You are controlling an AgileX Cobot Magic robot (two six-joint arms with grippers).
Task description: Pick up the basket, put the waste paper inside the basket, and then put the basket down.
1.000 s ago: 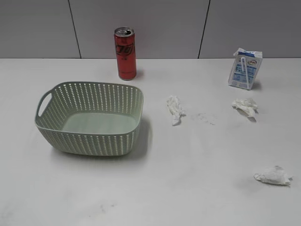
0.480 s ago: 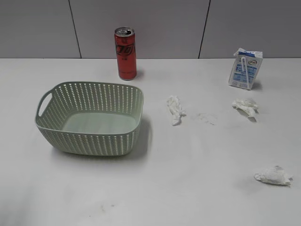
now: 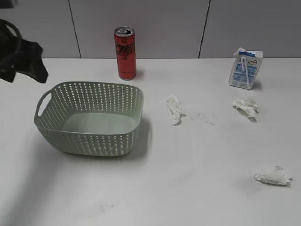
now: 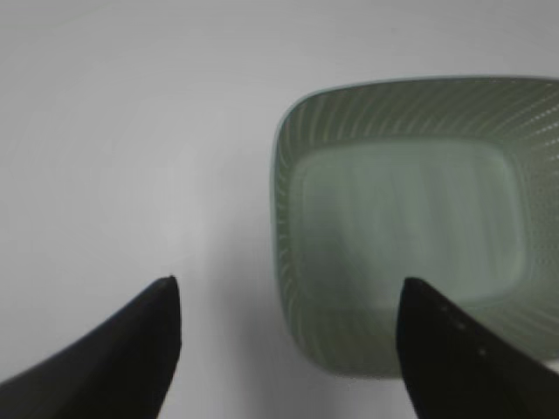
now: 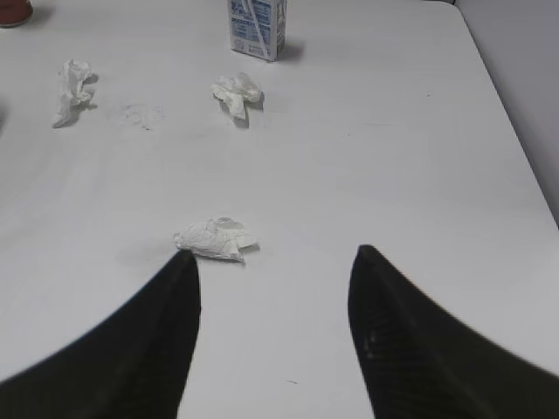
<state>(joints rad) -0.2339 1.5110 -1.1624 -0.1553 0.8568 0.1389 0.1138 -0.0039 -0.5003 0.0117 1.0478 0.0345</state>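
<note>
The basket point(image 3: 89, 118) is sitting on the tabletop point(image 3: 188, 188), looking light and stiff; its cut-out handle point(image 3: 43, 102) is offering the likeliest hold. The left tool point(image 4: 284, 288) is hovering above it, spread wide and empty. The wads of waste paper point(image 3: 175, 109) are lying to its right, soft and light. The writing on the red can point(image 3: 125, 53) is too small to read.

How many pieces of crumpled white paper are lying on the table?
3. One wad lies to the right of the basket, one lies in front of the drink carton, and one lies near the front right. The basket looks empty.
</note>
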